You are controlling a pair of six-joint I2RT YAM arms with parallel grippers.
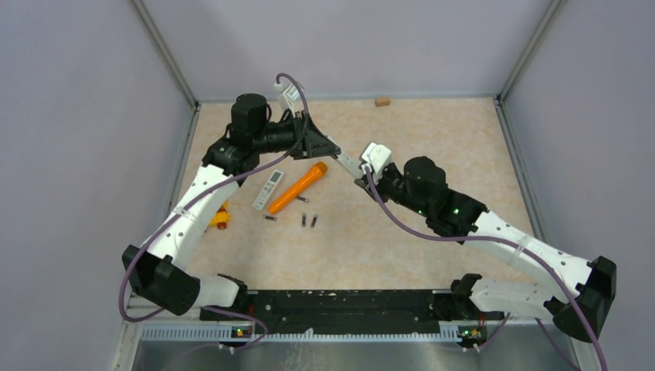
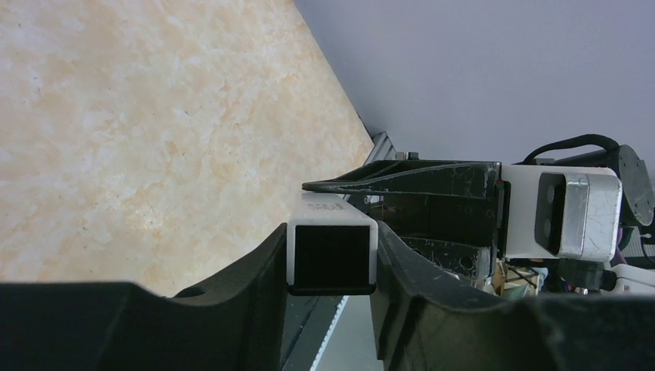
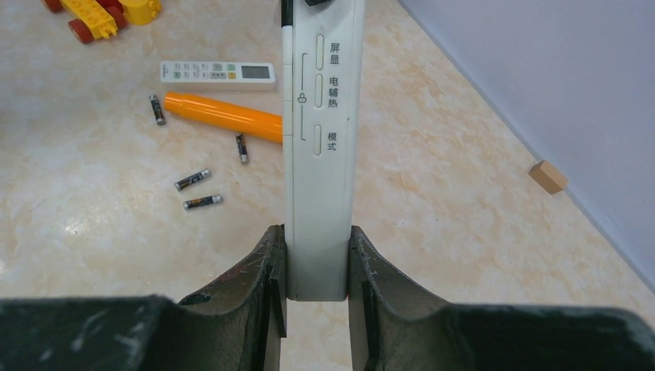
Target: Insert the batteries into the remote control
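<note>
From above, the two arms meet over the middle of the bench (image 1: 463, 139), with the remote control (image 1: 350, 165) carried in the air between the left gripper (image 1: 334, 150) and the right gripper (image 1: 361, 180). Below and to the left of it, the batteries (image 1: 303, 220) lie loose on the bench. There are four, all outside the remote control, scattered near an orange tube (image 1: 297, 188) and a second remote (image 1: 269, 189). The left wrist view looks down the remote control's square end (image 2: 331, 226). The left gripper (image 2: 331, 259) has a finger (image 2: 259, 290) lying against each narrow side, so it appears to be pinching that end, though how firmly cannot be told. In the right wrist view the right gripper (image 3: 317, 267) is clamped on the near end of the remote control (image 3: 320, 116), which stands straight out from it with the button face towards the camera. The batteries (image 3: 192, 179) show beyond it on the bench, well apart from it. The step seems to be a two-handed hold that steadies the body before the battery bay is reached. That bay is probably on the face turned away. To do this well, the left gripper should close squarely on the flat sides rather than on a corner. The right gripper should give nothing up until that hold is sure. Neither arm should pull or twist against the other, as the long thin body could lever out of a pinch.
</note>
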